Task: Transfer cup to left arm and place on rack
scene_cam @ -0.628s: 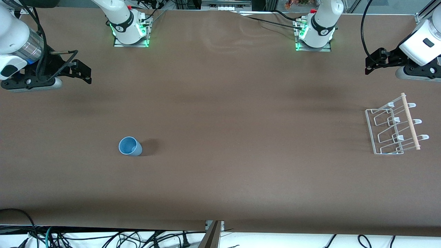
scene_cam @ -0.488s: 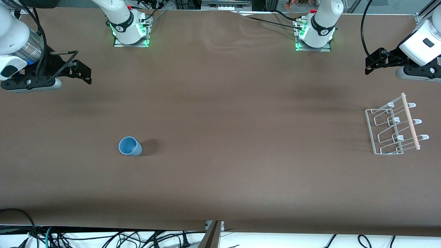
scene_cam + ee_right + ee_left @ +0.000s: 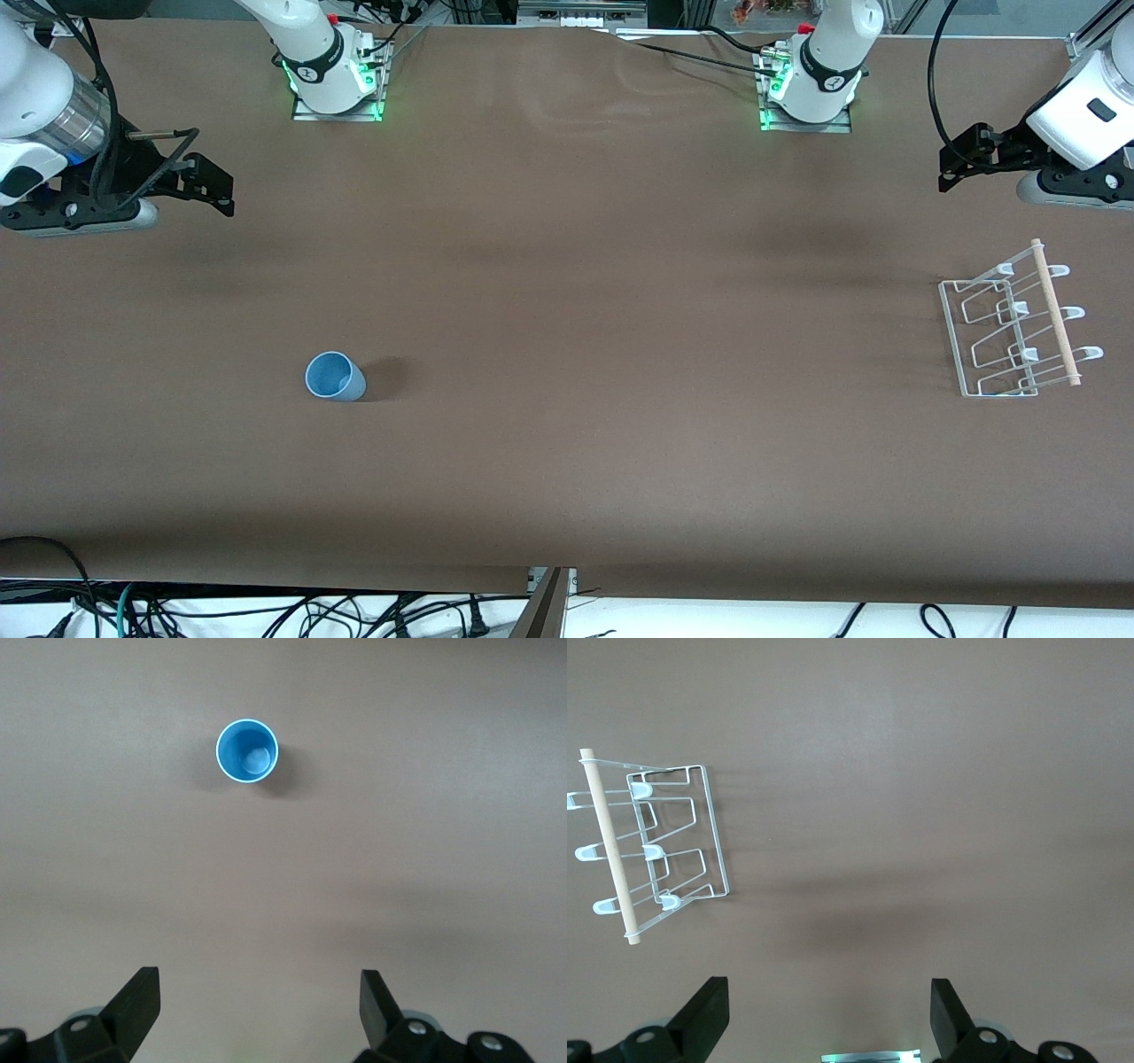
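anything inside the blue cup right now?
Nothing shows inside the cup: the right wrist view looks straight down into it and shows only its blue bottom with a pale glare spot. It stands upright on the table; what lies beneath it is covered.

I have both arms raised at their own ends of the table: the left gripper (image 3: pixel 952 168) and the right gripper (image 3: pixel 217 188) hang empty, jaws spread wide.

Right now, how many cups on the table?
1. The cup stands upright on the table's right-arm end, nearer the front camera than the right claw, apart from the rack. None seem hidden.
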`<state>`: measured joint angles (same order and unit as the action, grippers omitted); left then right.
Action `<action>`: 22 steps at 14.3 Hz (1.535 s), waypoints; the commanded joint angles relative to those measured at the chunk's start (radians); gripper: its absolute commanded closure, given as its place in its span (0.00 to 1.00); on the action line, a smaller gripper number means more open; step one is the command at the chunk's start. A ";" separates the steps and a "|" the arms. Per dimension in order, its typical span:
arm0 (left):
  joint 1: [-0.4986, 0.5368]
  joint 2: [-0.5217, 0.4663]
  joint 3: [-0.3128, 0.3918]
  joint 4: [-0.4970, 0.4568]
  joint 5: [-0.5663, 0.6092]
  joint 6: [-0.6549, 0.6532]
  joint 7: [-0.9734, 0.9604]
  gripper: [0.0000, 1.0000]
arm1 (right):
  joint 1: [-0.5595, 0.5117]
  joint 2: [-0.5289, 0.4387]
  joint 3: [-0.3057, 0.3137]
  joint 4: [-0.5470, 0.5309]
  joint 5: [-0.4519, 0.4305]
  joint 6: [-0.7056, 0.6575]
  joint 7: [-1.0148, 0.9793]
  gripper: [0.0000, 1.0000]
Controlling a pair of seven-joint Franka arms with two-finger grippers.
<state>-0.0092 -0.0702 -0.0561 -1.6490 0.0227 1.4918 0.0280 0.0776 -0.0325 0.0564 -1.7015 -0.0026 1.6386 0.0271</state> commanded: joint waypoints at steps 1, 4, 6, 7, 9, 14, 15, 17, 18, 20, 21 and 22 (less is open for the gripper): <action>0.011 -0.017 -0.007 -0.015 -0.020 -0.001 0.013 0.00 | -0.005 0.008 0.007 0.022 -0.008 -0.019 -0.013 0.00; 0.011 -0.017 -0.007 -0.011 -0.020 -0.001 0.013 0.00 | -0.010 0.008 0.000 0.019 -0.007 -0.020 -0.029 0.00; 0.009 -0.016 -0.007 -0.006 -0.018 -0.001 0.013 0.00 | -0.012 0.011 0.000 0.016 -0.005 -0.020 -0.026 0.00; 0.011 -0.016 -0.007 -0.006 -0.018 -0.001 0.013 0.00 | -0.012 0.014 0.000 0.016 -0.007 -0.020 -0.026 0.00; 0.009 -0.016 -0.007 -0.006 -0.018 -0.002 0.013 0.00 | -0.012 0.016 0.002 0.016 -0.005 -0.020 -0.024 0.00; 0.011 -0.016 -0.007 -0.006 -0.020 -0.002 0.013 0.00 | -0.010 0.016 0.002 0.014 -0.007 -0.020 -0.024 0.00; 0.011 -0.016 -0.007 -0.006 -0.020 -0.002 0.013 0.00 | -0.010 0.016 0.002 0.014 -0.007 -0.020 -0.021 0.00; 0.011 -0.016 -0.007 -0.006 -0.018 -0.002 0.015 0.00 | -0.010 0.016 0.002 0.013 -0.007 -0.020 -0.021 0.00; 0.011 -0.016 -0.007 -0.006 -0.018 -0.002 0.013 0.00 | -0.010 0.017 0.002 0.013 -0.007 -0.022 -0.019 0.00; 0.011 -0.016 -0.007 -0.006 -0.018 -0.002 0.015 0.00 | -0.010 0.017 0.002 0.013 -0.007 -0.022 -0.022 0.00; 0.011 -0.016 -0.007 -0.006 -0.018 -0.002 0.015 0.00 | -0.010 0.017 0.002 0.013 -0.007 -0.022 -0.022 0.00; 0.009 -0.016 -0.007 -0.006 -0.018 -0.002 0.015 0.00 | -0.010 0.017 0.002 0.013 -0.007 -0.022 -0.024 0.00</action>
<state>-0.0092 -0.0703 -0.0562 -1.6492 0.0222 1.4914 0.0280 0.0759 -0.0186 0.0521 -1.7015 -0.0026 1.6322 0.0215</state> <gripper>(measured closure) 0.000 0.000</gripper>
